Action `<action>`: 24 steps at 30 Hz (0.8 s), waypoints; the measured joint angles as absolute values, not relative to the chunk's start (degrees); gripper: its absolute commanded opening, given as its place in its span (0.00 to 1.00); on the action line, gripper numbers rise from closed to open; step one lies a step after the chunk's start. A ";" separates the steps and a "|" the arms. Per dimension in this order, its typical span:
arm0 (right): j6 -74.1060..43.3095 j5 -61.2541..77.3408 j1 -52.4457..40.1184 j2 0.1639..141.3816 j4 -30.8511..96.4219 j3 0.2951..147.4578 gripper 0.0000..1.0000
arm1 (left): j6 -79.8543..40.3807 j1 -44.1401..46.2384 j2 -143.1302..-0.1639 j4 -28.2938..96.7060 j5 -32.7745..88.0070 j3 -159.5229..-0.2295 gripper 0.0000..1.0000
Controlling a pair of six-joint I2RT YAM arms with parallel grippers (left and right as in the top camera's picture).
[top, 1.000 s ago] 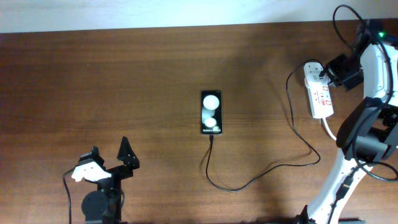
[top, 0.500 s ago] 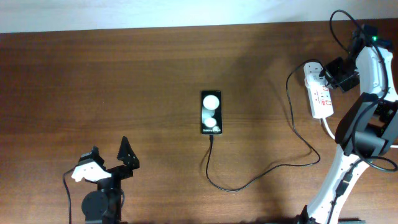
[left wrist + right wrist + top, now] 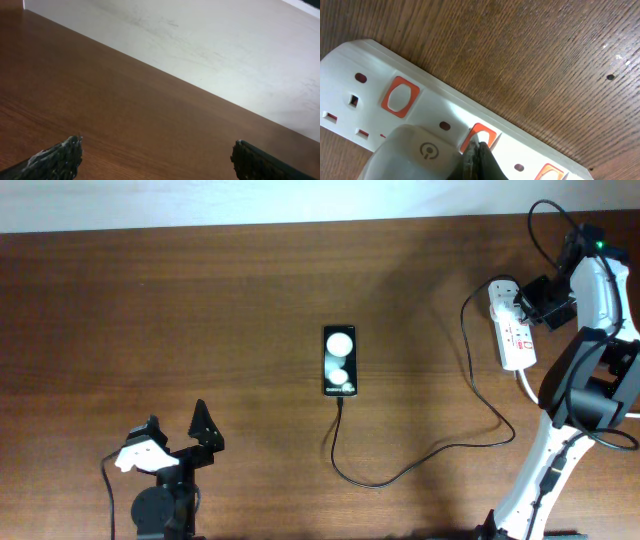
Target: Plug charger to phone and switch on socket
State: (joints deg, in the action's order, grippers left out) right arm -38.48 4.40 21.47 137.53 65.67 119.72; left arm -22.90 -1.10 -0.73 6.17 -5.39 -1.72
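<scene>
Right tool (image 3: 478, 154), fingers pressed together, has edged in over the far end of the socket (image 3: 514, 332) vs 1 s ago. Its tip now sits at the red switch (image 3: 481, 134) beside the white plug (image 3: 415, 155). Reads as the switch press, the last step. Charger (image 3: 400, 476) is already in the phone (image 3: 340, 361), unmoved at the middle of the bench (image 3: 180, 300). Left tool (image 3: 178, 436) is spread and parked, unchanged.

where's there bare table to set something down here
Widest bare table: everything left of the phone, beyond the left gripper. Also between phone and power strip, beyond the charger cable loop. Crowded at the right edge, around the power strip and right gripper.
</scene>
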 measured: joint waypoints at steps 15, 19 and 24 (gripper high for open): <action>-36.80 1.52 20.05 137.53 66.02 119.68 0.04 | -22.87 -1.10 -0.73 6.17 -5.39 -1.72 0.99; -36.84 1.52 19.99 136.88 64.73 118.04 0.04 | -22.90 -1.10 -0.73 6.17 -5.39 -1.72 0.99; -36.86 -0.30 18.96 136.00 63.88 116.29 0.04 | -22.90 -1.10 -0.73 6.17 -5.39 -1.72 0.99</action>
